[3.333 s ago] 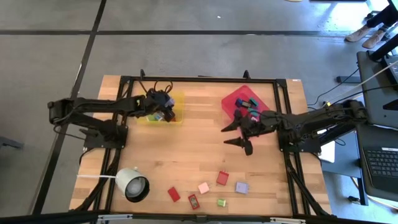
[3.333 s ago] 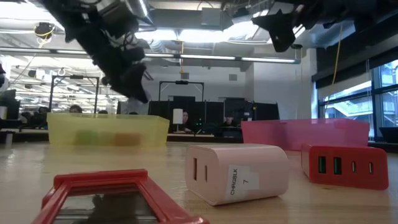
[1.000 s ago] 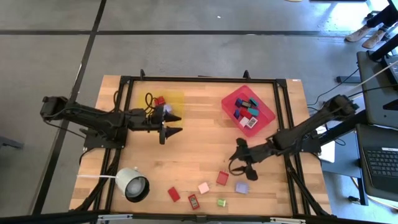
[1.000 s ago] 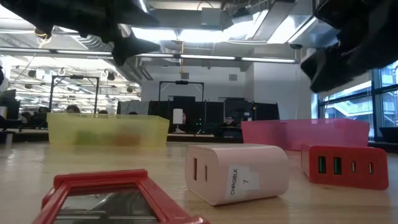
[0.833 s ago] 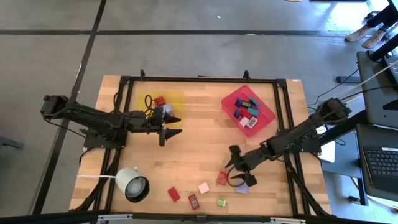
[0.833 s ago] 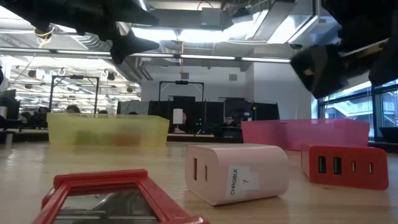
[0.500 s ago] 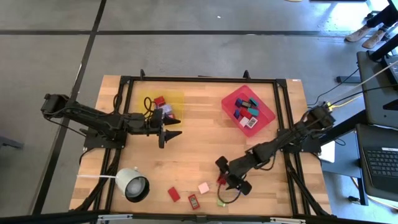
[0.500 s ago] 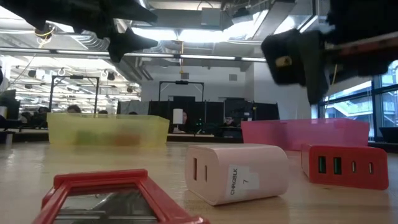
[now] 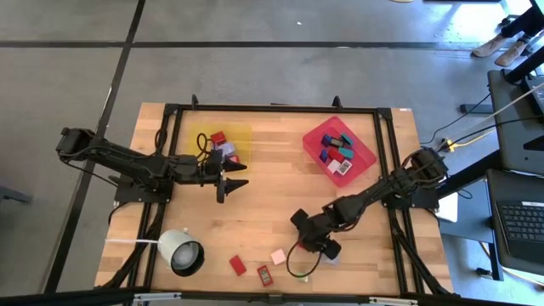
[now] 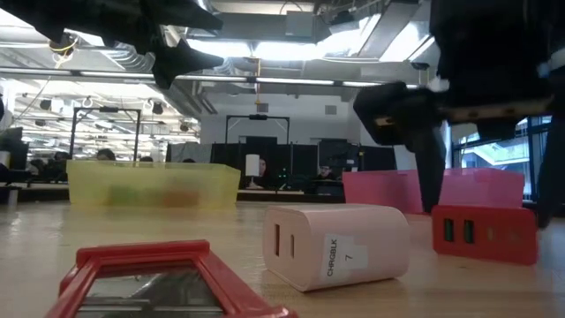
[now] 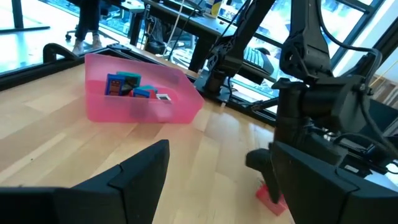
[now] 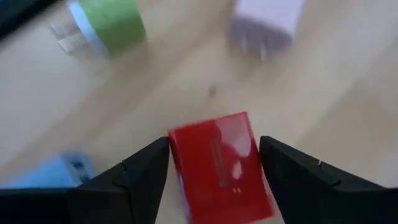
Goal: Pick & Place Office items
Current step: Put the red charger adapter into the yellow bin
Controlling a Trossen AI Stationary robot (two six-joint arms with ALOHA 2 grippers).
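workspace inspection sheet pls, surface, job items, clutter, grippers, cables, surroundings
surface: wooden table in a black frame.
job's things: red block between the right gripper's fingers; pink block, two red blocks and a green one loose near the front edge; more blocks in the red tray and the yellow tray.
clutter: white round lamp-like object at the front left.
grippers: right gripper low over the front blocks, open astride the red block; left gripper open, waiting near the yellow tray.
cables: a cable runs off the table's right side.
surroundings: grey floor, laptop at right, a person's feet top right.
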